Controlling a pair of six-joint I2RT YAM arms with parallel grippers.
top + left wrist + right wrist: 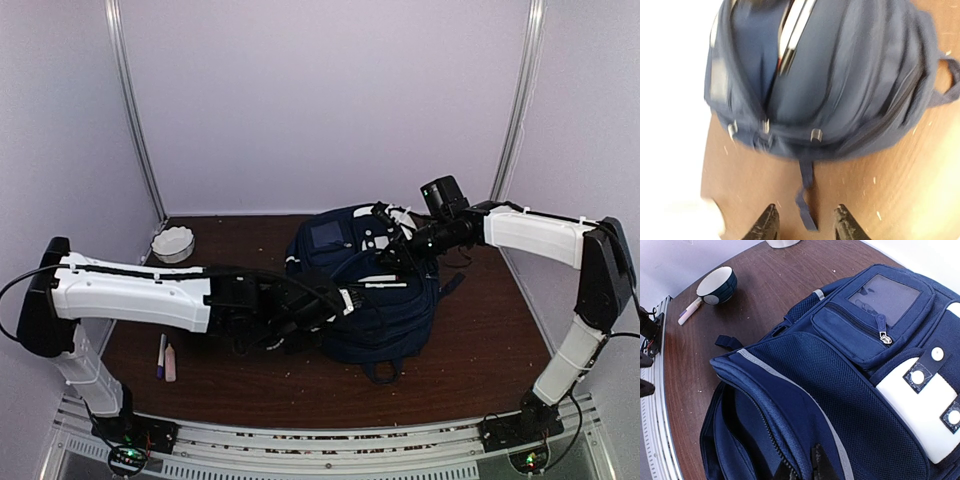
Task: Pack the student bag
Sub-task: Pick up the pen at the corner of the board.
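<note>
Markers (161, 355) are nearest, two of them lying side by side on the bench (480, 340) under the left arm. Next up is the left gripper (807, 227). Its fingers are partly open, and the only thing between them is a thin strap tail (807, 197) dangling off the bag's edge, which doesn't look pinched. That view is pretty blurry though.

The student bag (375, 300) is slumped in the middle of the bench between the two arms, front pocket (875, 325) facing up. The main zip gapes open on the side where the right gripper (802, 467) sits. Its fingers are close together right at the lip of that opening, but honestly I can't tell if they've got fabric or just rest on it.

My guess on handling: it's all soft, floppy cloth, bulky but not heavy, so it'll sag and slide rather than lift cleanly. I'd grab seams, the zip lip or a strap loop, not the smooth white patches (912, 415), and have one arm hold the mouth open.

Way back at the far left there's a white bowl (172, 243).
</note>
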